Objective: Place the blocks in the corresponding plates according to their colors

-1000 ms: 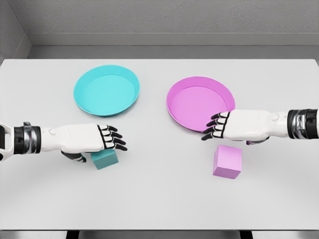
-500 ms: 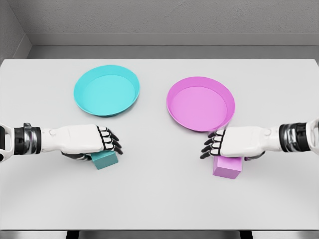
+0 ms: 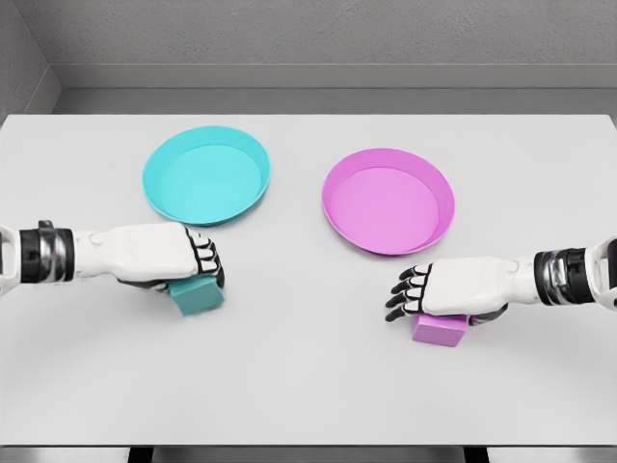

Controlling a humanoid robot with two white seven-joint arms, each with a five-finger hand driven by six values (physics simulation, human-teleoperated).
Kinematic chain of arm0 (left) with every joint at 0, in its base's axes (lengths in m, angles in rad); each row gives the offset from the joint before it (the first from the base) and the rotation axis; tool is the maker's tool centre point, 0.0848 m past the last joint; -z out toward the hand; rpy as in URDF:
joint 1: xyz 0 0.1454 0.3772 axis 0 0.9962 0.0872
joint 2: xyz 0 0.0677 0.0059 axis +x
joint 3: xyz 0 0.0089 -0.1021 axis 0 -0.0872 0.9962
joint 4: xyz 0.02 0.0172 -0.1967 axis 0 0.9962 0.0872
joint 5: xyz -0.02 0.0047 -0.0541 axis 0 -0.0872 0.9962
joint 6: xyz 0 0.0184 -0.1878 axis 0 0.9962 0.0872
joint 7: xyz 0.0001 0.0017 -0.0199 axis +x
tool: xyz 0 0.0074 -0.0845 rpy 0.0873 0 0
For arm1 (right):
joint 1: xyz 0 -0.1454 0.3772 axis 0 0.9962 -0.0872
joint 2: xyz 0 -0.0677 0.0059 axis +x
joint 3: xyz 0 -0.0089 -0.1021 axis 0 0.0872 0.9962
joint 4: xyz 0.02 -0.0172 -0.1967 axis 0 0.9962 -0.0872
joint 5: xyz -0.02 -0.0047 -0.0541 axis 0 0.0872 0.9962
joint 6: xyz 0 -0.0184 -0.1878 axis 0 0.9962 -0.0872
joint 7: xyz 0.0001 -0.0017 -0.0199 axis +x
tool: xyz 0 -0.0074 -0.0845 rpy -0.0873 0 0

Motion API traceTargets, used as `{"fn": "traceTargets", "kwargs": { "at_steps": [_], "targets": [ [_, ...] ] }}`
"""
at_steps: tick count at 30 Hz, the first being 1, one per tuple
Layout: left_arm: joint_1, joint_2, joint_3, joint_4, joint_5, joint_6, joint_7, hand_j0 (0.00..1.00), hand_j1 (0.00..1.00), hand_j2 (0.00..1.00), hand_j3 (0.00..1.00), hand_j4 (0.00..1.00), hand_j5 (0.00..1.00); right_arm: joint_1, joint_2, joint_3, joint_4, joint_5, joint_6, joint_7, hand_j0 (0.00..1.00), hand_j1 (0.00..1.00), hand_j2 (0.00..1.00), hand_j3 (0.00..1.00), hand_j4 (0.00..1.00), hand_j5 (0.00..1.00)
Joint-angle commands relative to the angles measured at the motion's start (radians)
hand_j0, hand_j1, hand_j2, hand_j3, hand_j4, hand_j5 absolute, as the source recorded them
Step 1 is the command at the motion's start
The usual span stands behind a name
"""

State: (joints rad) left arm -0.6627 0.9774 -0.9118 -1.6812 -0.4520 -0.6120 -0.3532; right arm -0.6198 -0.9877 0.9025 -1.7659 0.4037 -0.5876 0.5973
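Teal and pink split this head view into two matching halves on a pale grey counter. On the left, the teal plate sits toward the far side with nothing in it, and the teal block is just being lifted off the counter nearer the robot, just short of that plate's front rim. The left robot hand is laid over the block from the left, its dark fingers curled down over the far top edge; it looks clasped onto the block, though the thumb side is hidden beneath the palm.

On the right, the pink plate is likewise bare. The pink block rests on the counter a little way in front of it and apart from its rim. The right robot hand covers the top of the block, coming in from the right, with its fingers bent and fanned out past the block's left edge instead of wrapped round it. Whether it actually grips the block cannot be told from here; only the lower front of the block shows below the palm.

As a judgement, the task is at its start: only the pink block still rests on the counter, the teal one is being lifted, and neither is in its plate. Carrying and releasing remain for teal; securing the hold, lifting, carrying and releasing all remain for pink.
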Motion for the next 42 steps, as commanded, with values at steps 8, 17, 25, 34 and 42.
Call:
{"fn": "traceTargets", "kwargs": {
  "at_steps": [8,17,25,34,42],
  "targets": [
    [-0.061,0.000,0.024,0.028,0.119,0.001,0.003,0.42,0.42,0.42,0.42,0.42,0.42,-0.005,0.000,0.003,0.000,0.030,-0.023,0.014,0.75,0.75,0.75,0.75,0.75,0.75],
    [-0.202,-0.167,0.019,0.394,0.125,0.001,0.000,0.42,0.42,0.42,0.42,0.42,0.42,-0.005,-0.017,-0.037,0.003,-0.009,-0.023,0.014,0.71,0.71,0.71,0.71,0.71,0.71],
    [-0.245,-0.246,0.016,0.545,0.113,0.001,-0.003,0.42,0.42,0.42,0.42,0.42,0.42,0.005,-0.012,-0.074,0.005,-0.029,-0.023,0.014,0.66,0.66,0.66,0.66,0.66,0.66],
    [-0.259,-0.266,0.016,0.545,0.110,0.001,-0.003,0.56,0.56,0.56,0.56,0.56,0.56,0.003,-0.003,-0.197,0.114,-0.152,-0.023,0.014,0.62,0.62,0.62,0.62,0.62,0.62],
    [-0.259,-0.272,0.019,0.545,0.121,0.083,-0.003,1.00,1.00,1.00,1.00,1.00,1.00,-0.086,0.101,-0.197,0.249,-0.164,-0.023,0.014,0.62,0.62,0.62,0.62,0.62,0.62]
  ]
}}
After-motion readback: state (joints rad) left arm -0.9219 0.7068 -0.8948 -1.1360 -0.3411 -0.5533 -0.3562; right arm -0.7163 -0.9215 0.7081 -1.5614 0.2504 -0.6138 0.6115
